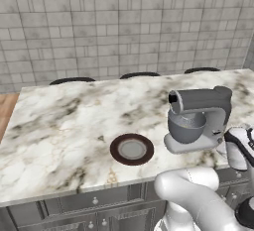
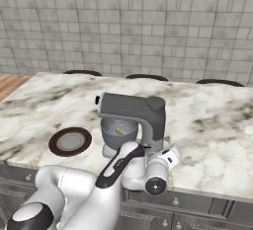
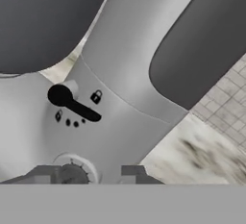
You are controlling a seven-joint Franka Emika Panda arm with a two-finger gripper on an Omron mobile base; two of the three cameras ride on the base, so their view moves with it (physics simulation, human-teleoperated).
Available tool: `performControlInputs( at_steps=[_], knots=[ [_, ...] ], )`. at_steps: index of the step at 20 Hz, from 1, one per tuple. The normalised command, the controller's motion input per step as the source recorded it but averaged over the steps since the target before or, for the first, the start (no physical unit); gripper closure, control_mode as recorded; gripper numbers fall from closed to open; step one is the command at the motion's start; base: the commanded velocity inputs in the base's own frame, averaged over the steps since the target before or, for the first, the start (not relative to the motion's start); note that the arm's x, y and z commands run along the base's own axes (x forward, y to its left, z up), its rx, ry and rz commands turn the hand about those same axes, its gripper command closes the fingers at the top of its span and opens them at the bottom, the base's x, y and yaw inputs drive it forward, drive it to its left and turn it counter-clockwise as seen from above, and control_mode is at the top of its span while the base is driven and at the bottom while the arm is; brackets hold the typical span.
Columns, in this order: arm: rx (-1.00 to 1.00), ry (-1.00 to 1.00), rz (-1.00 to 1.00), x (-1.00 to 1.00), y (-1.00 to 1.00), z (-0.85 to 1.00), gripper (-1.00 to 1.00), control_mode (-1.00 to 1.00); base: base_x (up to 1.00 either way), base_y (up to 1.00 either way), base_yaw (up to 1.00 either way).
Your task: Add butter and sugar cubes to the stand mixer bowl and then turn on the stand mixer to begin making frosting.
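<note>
Jaws in the hand view stand partly closed, the two dark tips of the gripper flanking a small round dial at the foot of the stand mixer; whether they pinch it I cannot tell. I judge the hand sits this close because switching on is the step in hand. A black lever with a padlock mark lies just above the dial.

From the left base view, the stand mixer bowl sits under the mixer's head, and a dark brown plate lies beside it on the marble counter.

From the right base view, something pale yellow, likely the butter, shows inside the bowl. The arm's own forearm crosses in front of the mixer base, hiding the dial.
</note>
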Motion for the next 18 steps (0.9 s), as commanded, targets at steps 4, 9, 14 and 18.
performControlInputs(
  at_steps=[4,9,14,18],
  knots=[
    [0.03,0.17,-0.08,0.11,0.0,-0.09,1.0,-1.0,0.0,0.0,0.0],
    [0.07,0.17,-0.07,0.02,-0.05,-0.14,1.0,-1.0,0.0,0.0,0.0],
    [0.19,0.28,-0.03,0.03,-0.35,-0.37,1.0,-1.0,0.0,0.0,0.0],
    [0.2,0.24,-0.01,-0.33,-0.28,-0.74,1.0,-1.0,0.0,0.0,0.0]
  ],
)
